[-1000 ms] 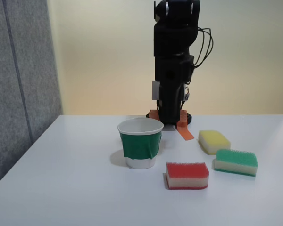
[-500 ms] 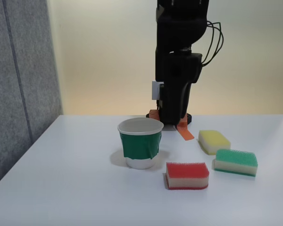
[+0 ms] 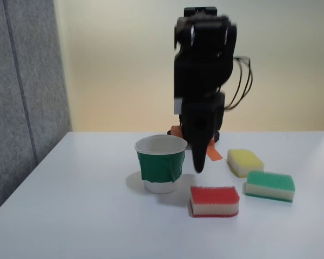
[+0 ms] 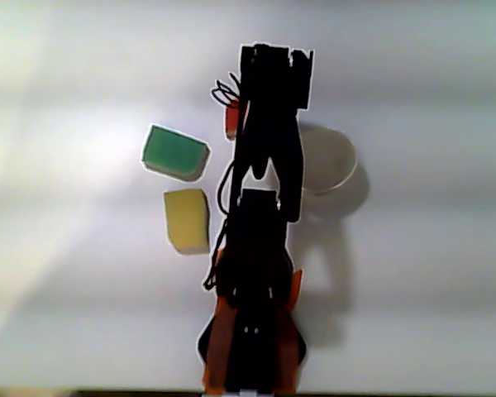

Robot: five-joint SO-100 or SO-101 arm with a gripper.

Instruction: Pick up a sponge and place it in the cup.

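Sponge (image 3: 214, 200) with the red top lies flat on the white desk (image 3: 86, 216), just below and slightly right of our end effector (image 3: 198, 164) in the fixed view, with a clear gap of air between the two. We see the end effector as a dark tapering shape pointing down, its tip hanging above the desk between the cup and the sponge. We cannot tell how far its jaws are parted: they read as a single black wedge, a little blurred, and nothing appears to be held or touched.

Our cup (image 3: 161, 163), white with a green band, stands upright just left of the end effector in the fixed view, its mouth open and level with the lower part of the wedge. Right of the end effector, farther off, sits the yellow sponge (image 3: 245, 162), and in front of that the green sponge (image 3: 270, 185), apart from the red one.

From the other view, looking down, we see the arm (image 4: 264, 248) as a black silhouette running up the middle of the picture. The end effector (image 4: 269, 66) covers most of the red sponge, of which a sliver (image 4: 231, 122) shows at its left edge. The cup's rim (image 4: 335, 161) shows to its right, while the green sponge (image 4: 175, 152) and yellow sponge (image 4: 188, 219) lie to its left.
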